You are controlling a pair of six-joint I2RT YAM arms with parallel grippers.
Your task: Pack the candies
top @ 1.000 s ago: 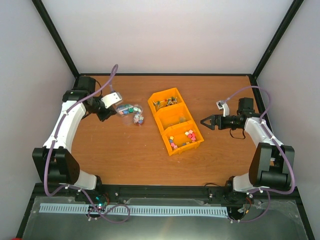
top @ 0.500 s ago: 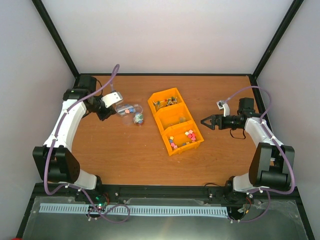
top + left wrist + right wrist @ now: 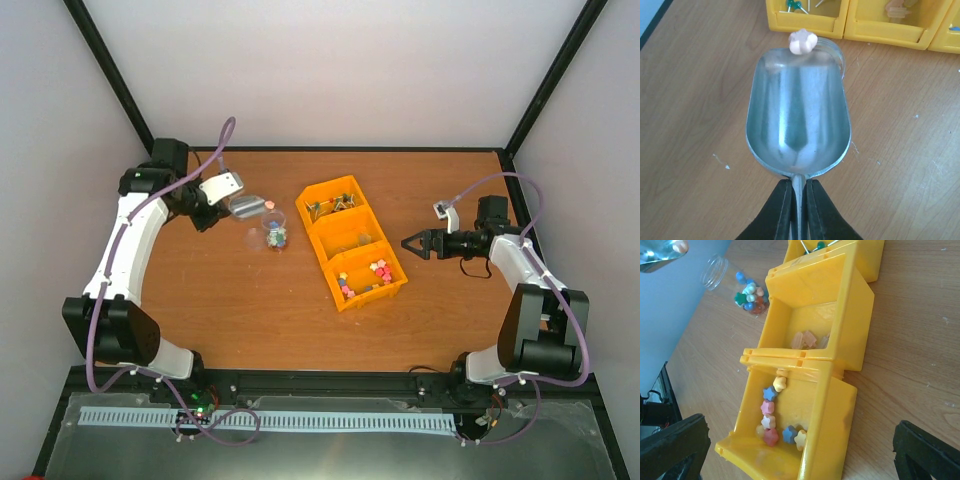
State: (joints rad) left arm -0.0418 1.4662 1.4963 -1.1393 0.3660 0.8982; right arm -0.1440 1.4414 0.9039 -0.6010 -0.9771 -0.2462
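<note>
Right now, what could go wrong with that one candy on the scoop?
1. The pale candy sits on the very lip of the scoop. It could miss the jar and drop onto the table.
2. The left gripper pinches only the scoop's thin handle, so the scoop might twist as it tips.

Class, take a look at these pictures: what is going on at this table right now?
The left gripper is shut on the handle of a metal scoop, holding its tip by the mouth of a clear jar that already has coloured candies in it. The scoop is almost empty; one pale candy sits on its far lip. The right gripper hangs open beside the yellow bin, holding nothing. More candies lie in the bin's near compartment.
</note>
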